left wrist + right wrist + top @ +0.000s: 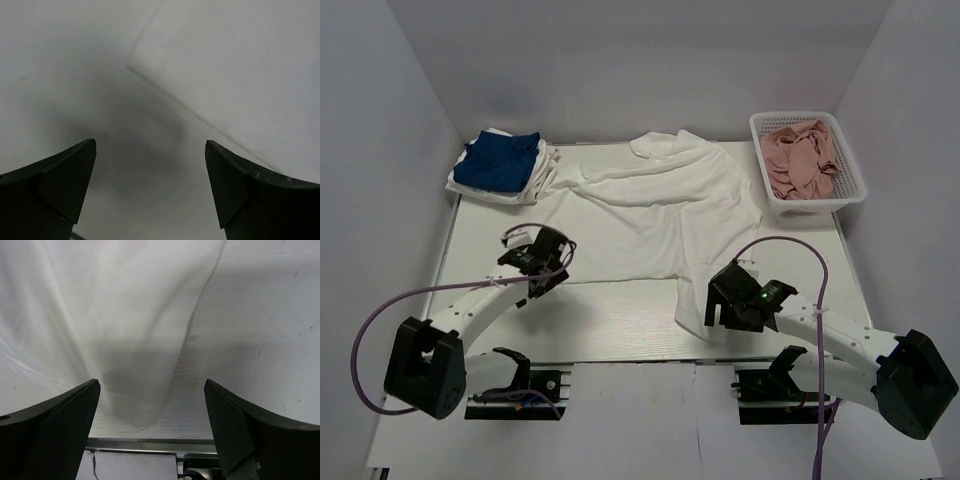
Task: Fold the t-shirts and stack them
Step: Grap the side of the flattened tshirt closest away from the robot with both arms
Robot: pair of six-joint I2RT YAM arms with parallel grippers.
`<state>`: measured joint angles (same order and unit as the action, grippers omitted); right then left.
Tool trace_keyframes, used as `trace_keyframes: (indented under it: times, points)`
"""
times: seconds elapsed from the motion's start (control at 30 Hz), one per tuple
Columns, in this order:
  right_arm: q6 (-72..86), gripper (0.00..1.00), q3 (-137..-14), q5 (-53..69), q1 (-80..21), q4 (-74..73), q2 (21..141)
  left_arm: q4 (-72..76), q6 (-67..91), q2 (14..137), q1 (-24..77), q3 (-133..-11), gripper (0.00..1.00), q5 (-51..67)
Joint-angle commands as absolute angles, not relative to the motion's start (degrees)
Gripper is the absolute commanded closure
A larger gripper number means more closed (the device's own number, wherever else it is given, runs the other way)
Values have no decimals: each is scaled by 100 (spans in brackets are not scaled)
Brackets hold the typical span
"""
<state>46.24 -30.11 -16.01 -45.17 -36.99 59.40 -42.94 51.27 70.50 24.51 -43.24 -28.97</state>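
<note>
Looking down from overhead, I have the large white t-shirt [660,215] spread rumpled across the table [620,315]. My left gripper [538,252] hangs at the shirt's near-left hem with its jaws wide apart and nothing between them. The right gripper [725,305] sits over the near-right corner, equally spread and empty. At the shirt's far-left sleeve lies a folded stack, the royal-blue t-shirt [500,160] on top of another white t-shirt [542,172]. Just right of the big shirt a white basket [850,195] holds pink cloth [800,160].
</note>
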Motion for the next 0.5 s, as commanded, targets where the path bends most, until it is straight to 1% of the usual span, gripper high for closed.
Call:
trace_keyframes:
  times: [0.0,0.1,0.23,0.27,0.4,0.43,0.47]
  points:
    - [4404,10,-2839,-1337,-4465,-3376,5827,-4826,6293,6191,2251,-3982,0,-3674]
    - [4386,10,-2760,-1029,-4438,-3288,5810,-4177,6162,5968,1943,-3683,0,-3858]
    - [4324,10,-2725,-984,-4439,-3243,5739,-3999,6038,6520,1417,-3788,0,-3780]
    - [4324,10,-2759,-1045,-4438,-3243,5722,-3808,5960,6870,1328,-3788,0,-3614]
    - [4289,10,-2865,-1282,-4456,-3419,5748,-3053,5556,7591,985,-3788,0,-2955]
    - [4280,10,-2891,-1292,-4465,-3462,5739,-2937,5468,7724,932,-3788,0,-2640]
    - [4245,10,-2900,-1327,-4465,-3489,5739,-2883,5467,7856,871,-3788,3,-2541]
